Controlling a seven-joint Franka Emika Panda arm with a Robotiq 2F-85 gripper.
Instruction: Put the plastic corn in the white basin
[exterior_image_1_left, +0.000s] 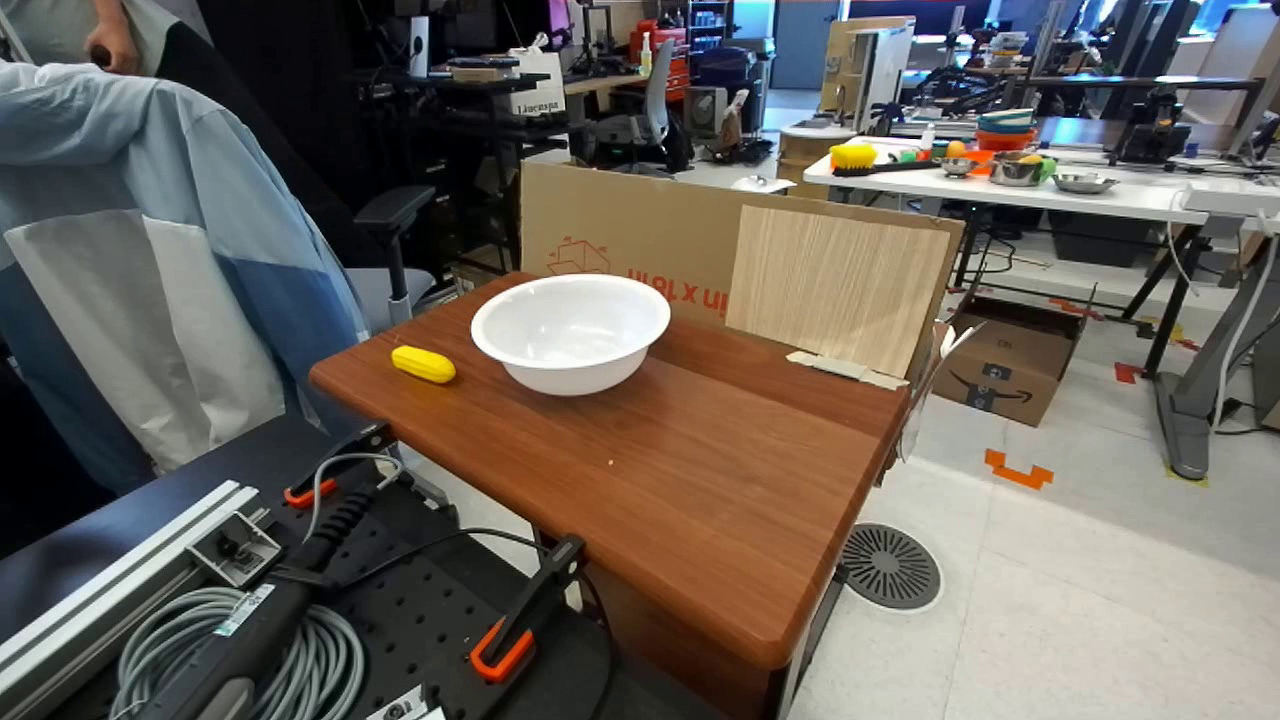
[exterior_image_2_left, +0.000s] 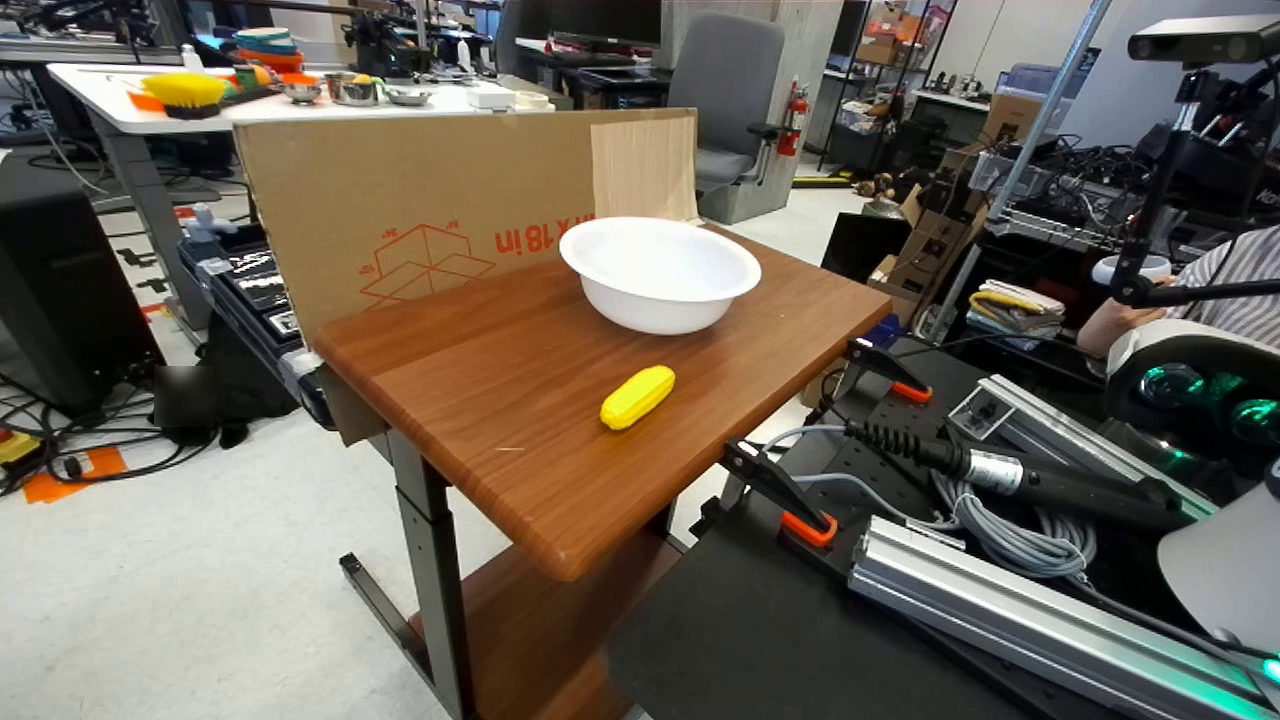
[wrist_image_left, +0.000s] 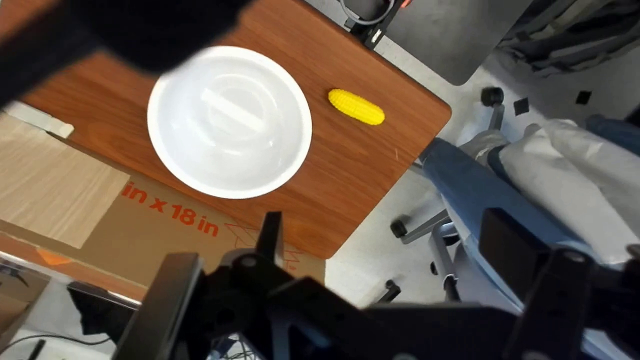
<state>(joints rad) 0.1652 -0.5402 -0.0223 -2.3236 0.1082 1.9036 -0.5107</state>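
Evidently the approach was on: the black two-fingered pincer (wrist_image_left: 384, 222) hung spread, empty; the oblong yellow plastic corn (wrist_image_left: 356, 106) lay beside (not inside!) the round, glossy white basin (wrist_image_left: 232, 130) on the rectangular brown wood-grained table (exterior_image_1_left: 680, 470); lining up above the corn seemed next.

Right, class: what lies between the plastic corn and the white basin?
Only bare brown tabletop: the wrist view shows the plastic corn and white basin apart.
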